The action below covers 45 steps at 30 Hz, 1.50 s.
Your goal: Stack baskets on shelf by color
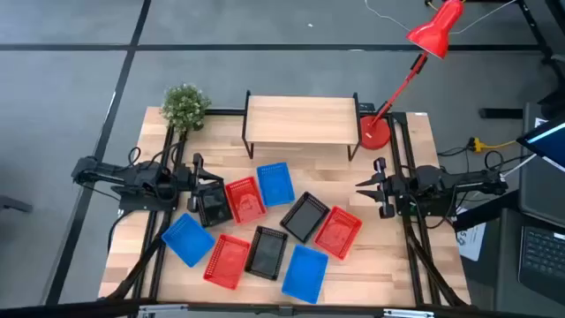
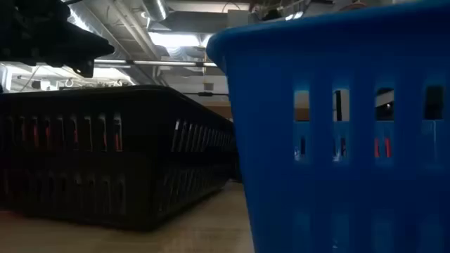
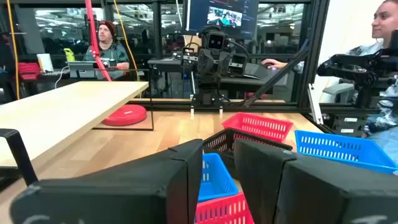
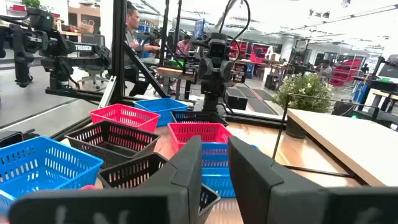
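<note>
High view: baskets (image 1: pixel 265 221) scattered below shelf (image 1: pixel 300 119); both arms waiting.

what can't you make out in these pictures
- Low view: blue basket and black basket fill the frame and hide the shelf.
- High view: left gripper covers a black basket.
- Left wrist view: frame edge cuts off the shelf.

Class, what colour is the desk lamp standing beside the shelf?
Red; the lamp shows best in the high view.
</note>
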Motion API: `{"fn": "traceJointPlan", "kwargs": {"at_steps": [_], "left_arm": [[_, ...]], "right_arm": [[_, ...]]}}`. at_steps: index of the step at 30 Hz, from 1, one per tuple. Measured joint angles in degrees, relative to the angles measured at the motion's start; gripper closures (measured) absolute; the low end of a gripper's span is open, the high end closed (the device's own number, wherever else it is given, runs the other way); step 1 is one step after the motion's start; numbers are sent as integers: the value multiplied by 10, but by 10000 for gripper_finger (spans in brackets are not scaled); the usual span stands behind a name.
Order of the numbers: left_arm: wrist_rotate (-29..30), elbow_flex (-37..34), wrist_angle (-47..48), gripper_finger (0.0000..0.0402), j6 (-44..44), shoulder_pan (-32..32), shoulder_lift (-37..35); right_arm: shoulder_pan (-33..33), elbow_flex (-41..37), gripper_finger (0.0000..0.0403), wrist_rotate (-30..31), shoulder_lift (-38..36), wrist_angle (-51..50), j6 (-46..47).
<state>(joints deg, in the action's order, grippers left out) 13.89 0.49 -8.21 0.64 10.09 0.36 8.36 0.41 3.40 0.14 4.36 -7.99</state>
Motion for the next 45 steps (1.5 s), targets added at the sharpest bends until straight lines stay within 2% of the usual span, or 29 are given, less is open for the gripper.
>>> {"fn": "traceJointPlan", "kwargs": {"at_steps": [39,45], "left_arm": [[0,0,0,315,0,0,0],[0,0,0,315,0,0,0]], "right_arm": [[0,0,321,0,0,0,0],[0,0,321,-4,0,8,69]]}}
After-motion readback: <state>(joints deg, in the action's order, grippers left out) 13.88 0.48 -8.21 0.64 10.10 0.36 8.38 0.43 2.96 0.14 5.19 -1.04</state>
